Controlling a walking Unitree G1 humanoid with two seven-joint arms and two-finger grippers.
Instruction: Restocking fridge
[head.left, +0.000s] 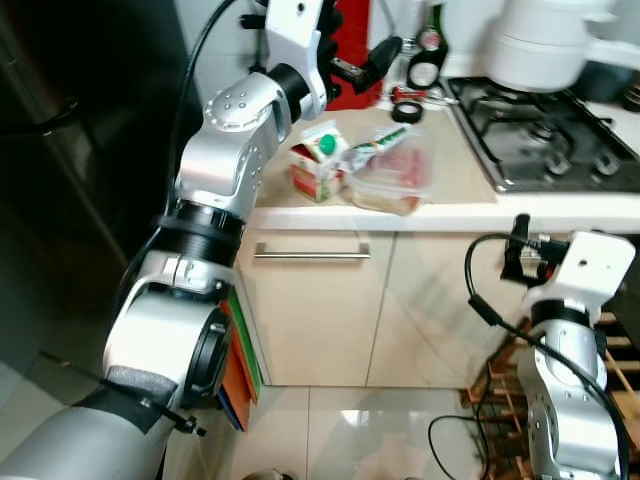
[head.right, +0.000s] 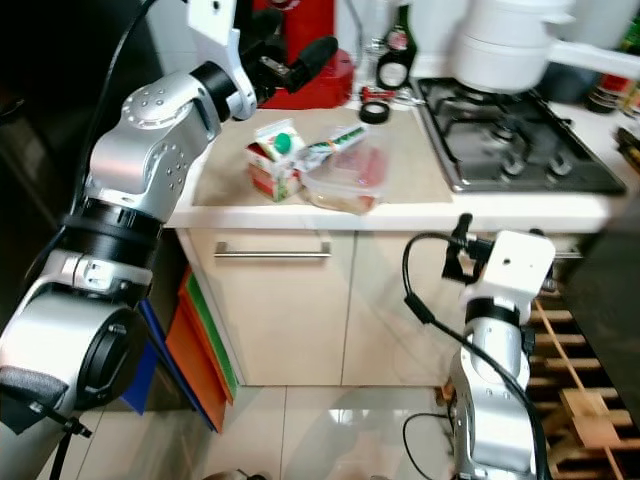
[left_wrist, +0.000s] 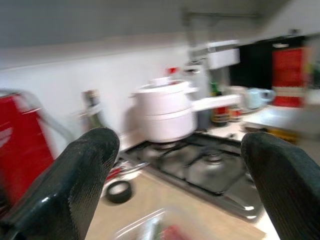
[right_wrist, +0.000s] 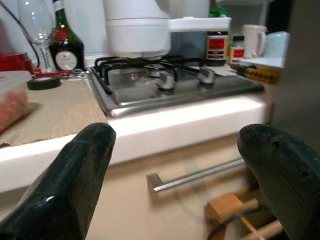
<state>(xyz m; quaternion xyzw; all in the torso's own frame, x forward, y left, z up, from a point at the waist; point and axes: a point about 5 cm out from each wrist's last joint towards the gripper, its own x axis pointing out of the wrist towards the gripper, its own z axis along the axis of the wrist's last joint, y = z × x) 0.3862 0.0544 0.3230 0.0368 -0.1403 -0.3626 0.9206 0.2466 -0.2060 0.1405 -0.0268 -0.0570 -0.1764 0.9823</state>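
Left eye view: small red-and-white carton with green cap (head.left: 318, 160) and clear plastic food tub (head.left: 392, 177) unstocked on beige countertop (head.left: 455, 170); left gripper (head.left: 368, 62) above, fingers spread, empty; right gripper (right_wrist: 175, 175) low, likewise spread.

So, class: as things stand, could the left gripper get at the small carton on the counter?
Probably yes. The left gripper hangs open above the counter, just behind the carton, with nothing between them; the food container sits beside it.

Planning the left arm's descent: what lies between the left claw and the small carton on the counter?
Nothing: in the left eye view, bare countertop and air separate the open left claw from the green-capped carton.
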